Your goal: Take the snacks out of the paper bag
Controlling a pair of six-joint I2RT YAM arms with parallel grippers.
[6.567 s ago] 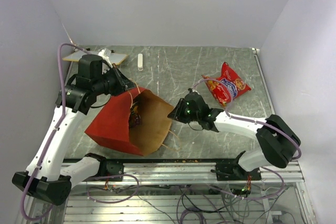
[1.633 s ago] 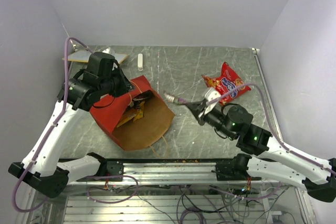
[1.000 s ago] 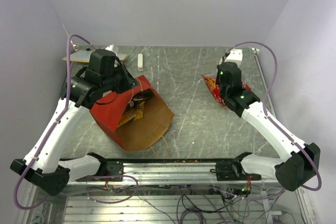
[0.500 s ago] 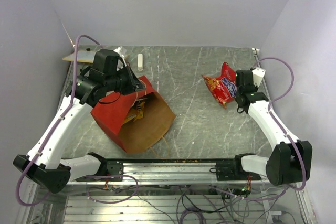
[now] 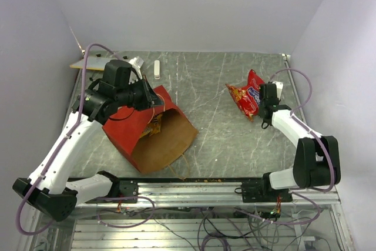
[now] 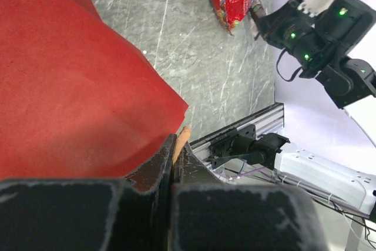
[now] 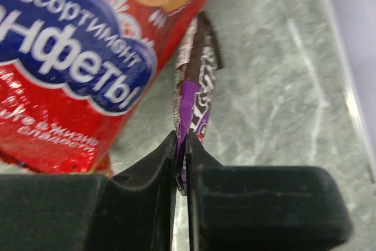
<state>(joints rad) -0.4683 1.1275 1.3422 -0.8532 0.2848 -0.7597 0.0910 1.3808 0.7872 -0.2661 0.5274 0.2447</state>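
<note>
Left tool [image 6: 174,145]: clamped on red paper bag [image 6: 70,86] handle. Right tool [image 7: 181,148]: pinching purple candy wrapper [image 7: 197,86], just beside red snack bag [image 7: 64,57], above grey bench [image 7: 264,86].

You are working in a robotics lab cell, not a home or a shop. The table [image 5: 205,86] has a grey marbled top, and plain pale walls [image 5: 188,10] close it in at its far edge and on both sides. Along the table's near edge runs a bare aluminium rail [image 5: 194,187], with the left arm [image 5: 63,145] and the right arm [image 5: 288,123] bolted to it by their bases. Below that near edge, loose wires [image 5: 223,227] hang in tangles over an open metal frame. A purple cable [image 5: 86,60] loops off the left arm above the table's far left corner.
</note>
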